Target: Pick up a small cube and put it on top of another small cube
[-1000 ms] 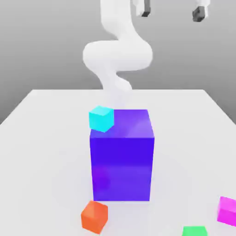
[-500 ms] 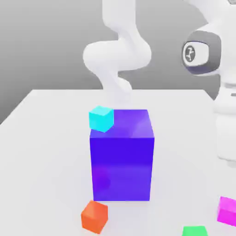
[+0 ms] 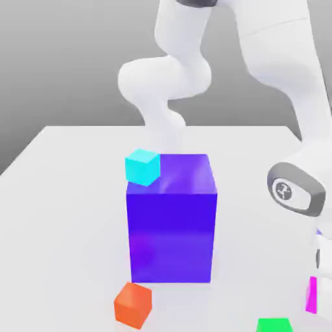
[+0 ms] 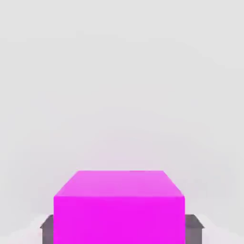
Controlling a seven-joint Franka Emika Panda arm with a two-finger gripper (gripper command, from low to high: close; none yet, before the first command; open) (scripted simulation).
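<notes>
The small cube (image 4: 119, 207) is glossy magenta and sits on the white table. My gripper (image 4: 121, 228) is down around it, open, with one dark fingertip (image 4: 46, 228) on one side and the other fingertip (image 4: 194, 228) on the opposite side. In the exterior view only a sliver of the small cube (image 3: 312, 295) shows at the right edge, behind my lowered arm (image 3: 296, 188). Other small cubes are a cyan one (image 3: 142, 166), an orange-red one (image 3: 133, 304) and a green one (image 3: 273, 324).
A big blue-violet block (image 3: 172, 217) stands mid-table, with the cyan cube at its upper left corner in the exterior view. The orange-red cube lies in front of the block and the green cube at the front edge. The white table (image 3: 65, 194) spreads around them.
My arm has swung down from high above to the table on the exterior view's right, and it now covers most of the magenta cube. The cubes have not moved.
</notes>
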